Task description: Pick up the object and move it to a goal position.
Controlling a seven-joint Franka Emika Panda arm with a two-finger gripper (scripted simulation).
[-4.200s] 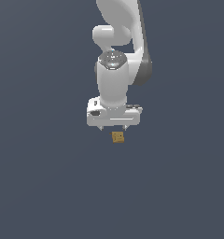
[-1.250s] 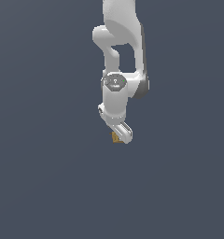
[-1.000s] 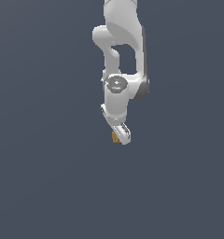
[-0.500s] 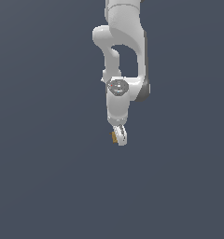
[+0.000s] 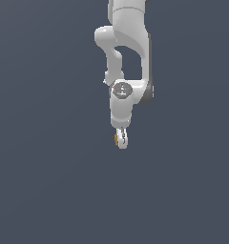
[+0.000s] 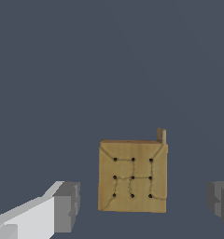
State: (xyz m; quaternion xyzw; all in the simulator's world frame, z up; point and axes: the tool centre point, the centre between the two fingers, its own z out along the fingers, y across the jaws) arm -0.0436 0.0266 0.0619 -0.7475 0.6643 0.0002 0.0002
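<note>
Comparing this moment with the earlier exterior frames, we record the wrist turned about its own axis: the hand that once faced the camera broadside now shows edge-on, a narrow white profile, and it sits lower over the block.

Item 1, gripper (image 5: 121,141): spread and released, clasping nothing. In the wrist view we see one grey finger pad (image 6: 66,207) on one side of the block and a second at the opposite edge of the frame, each clear of the block with bare floor showing in between.

Item 2, block (image 6: 132,176): tan-yellow, boxy, its upper face marked with dark dots joined by faint lines, a small tab rising at one corner. It lies between the two finger pads, touching neither. In the exterior view we see only a sliver of the block (image 5: 115,139), just beside the fingertips on the exterior view's left; the rest is hidden behind the hand.

Item 3, floor (image 5: 49,190): plain dark grey-blue, stretching around the block in both views. We find open room on all sides of the block, with only the arm (image 5: 128,52) rising above it.
</note>
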